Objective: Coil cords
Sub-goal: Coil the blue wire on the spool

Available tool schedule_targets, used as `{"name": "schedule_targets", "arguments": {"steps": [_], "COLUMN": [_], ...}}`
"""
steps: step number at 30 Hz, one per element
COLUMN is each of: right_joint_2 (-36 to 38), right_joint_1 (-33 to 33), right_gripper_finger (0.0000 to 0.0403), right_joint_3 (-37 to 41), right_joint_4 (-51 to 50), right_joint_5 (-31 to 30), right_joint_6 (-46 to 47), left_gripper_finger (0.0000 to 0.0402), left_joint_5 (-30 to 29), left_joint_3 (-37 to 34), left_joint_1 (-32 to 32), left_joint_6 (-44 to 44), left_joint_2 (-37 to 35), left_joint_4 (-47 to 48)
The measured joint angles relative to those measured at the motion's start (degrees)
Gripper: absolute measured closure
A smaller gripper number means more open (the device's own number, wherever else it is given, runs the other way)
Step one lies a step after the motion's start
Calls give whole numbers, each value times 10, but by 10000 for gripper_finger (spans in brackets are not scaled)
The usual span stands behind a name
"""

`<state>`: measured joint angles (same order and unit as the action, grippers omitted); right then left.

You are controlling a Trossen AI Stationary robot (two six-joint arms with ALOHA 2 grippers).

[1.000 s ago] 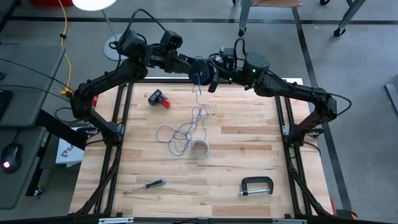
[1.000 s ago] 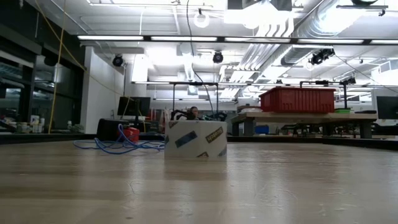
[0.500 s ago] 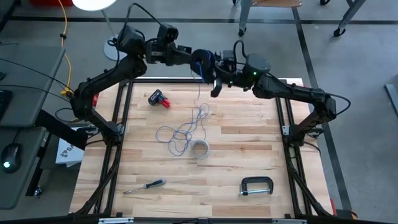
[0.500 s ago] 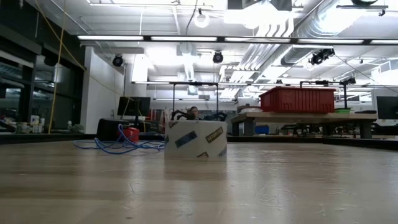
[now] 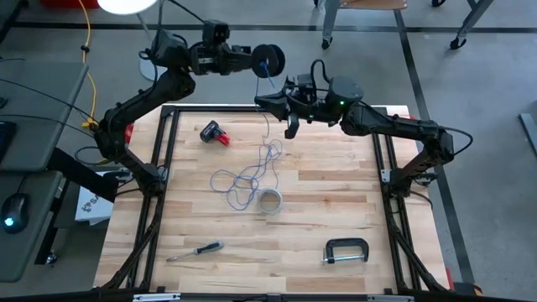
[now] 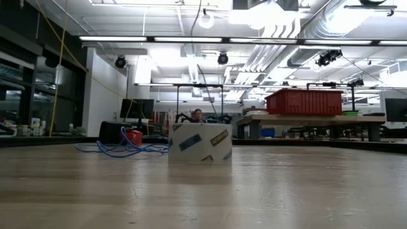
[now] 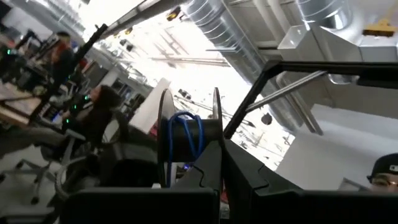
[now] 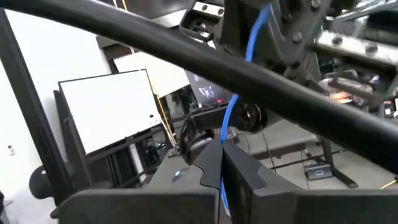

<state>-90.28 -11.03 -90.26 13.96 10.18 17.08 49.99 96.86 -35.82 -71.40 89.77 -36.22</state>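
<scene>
My left gripper [image 5: 254,61] is raised beyond the table's far edge, shut on a black spool [image 5: 270,60] with blue cord [image 7: 185,134] wound on its hub. The cord runs down from the spool to my right gripper [image 5: 263,101], which is shut on it just below and nearer. From there it drops to a loose blue tangle [image 5: 249,177] lying on the wooden table [image 5: 336,201]; the low view shows the tangle [image 6: 121,150] flat on the boards. My left gripper pinches the rim of one spool flange [image 7: 216,146] between its two fingers. The spool is lifted clear, high above the table's far edge. My right gripper pinches the blue cord's single strand [image 8: 225,134] between its shut fingers, coming about level from the table's right. The cord rises from the fingers toward the spool and hangs below them to the table.
A white tape roll [image 5: 269,201] stands just near of the tangle. A red and black object [image 5: 215,132] lies far left, a screwdriver [image 5: 195,249] near left, a black C-clamp [image 5: 346,251] near right. People sit at desks beyond the table.
My left gripper has carried the spool from above the table's far edge outward past it and a little up, rolling as it went, so the spool's round face now shows from above. The cord between spool and right gripper has lengthened. The tangle on the table lies as before.
</scene>
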Motion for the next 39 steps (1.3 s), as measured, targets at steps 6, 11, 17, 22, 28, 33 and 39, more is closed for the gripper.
{"name": "schedule_targets", "arguments": {"steps": [6, 11, 17, 22, 28, 33, 39], "right_joint_2": [0, 7, 15, 19, 17, -4, -50], "right_joint_1": [-1, -2, -8, -13, -14, -13, -13], "right_gripper_finger": [403, 403, 403, 403, 402, 357, 239], "right_joint_3": [0, 0, 0, 0, 0, 0, 0], "right_joint_4": [-16, -27, -51, -54, -55, -53, -1], "right_joint_5": [6, 30, 36, 35, -34, -69, -156], "right_joint_6": [3, 10, 6, 4, -21, -112, -177], "left_gripper_finger": [401, 401, 401, 401, 401, 401, 401], "left_joint_5": [11, 27, 40, 50, 52, 35, 11], "left_joint_3": [0, 0, 0, 0, 0, 0, 1], "left_joint_1": [-33, -73, -111, -127, -122, -96, -67], "left_joint_6": [-5, 2, 43, 84, 87, 95, 107], "left_joint_2": [-14, -37, -63, -78, -86, -91, -90], "left_joint_4": [4, 6, 56, 111, 106, 108, 108]}}
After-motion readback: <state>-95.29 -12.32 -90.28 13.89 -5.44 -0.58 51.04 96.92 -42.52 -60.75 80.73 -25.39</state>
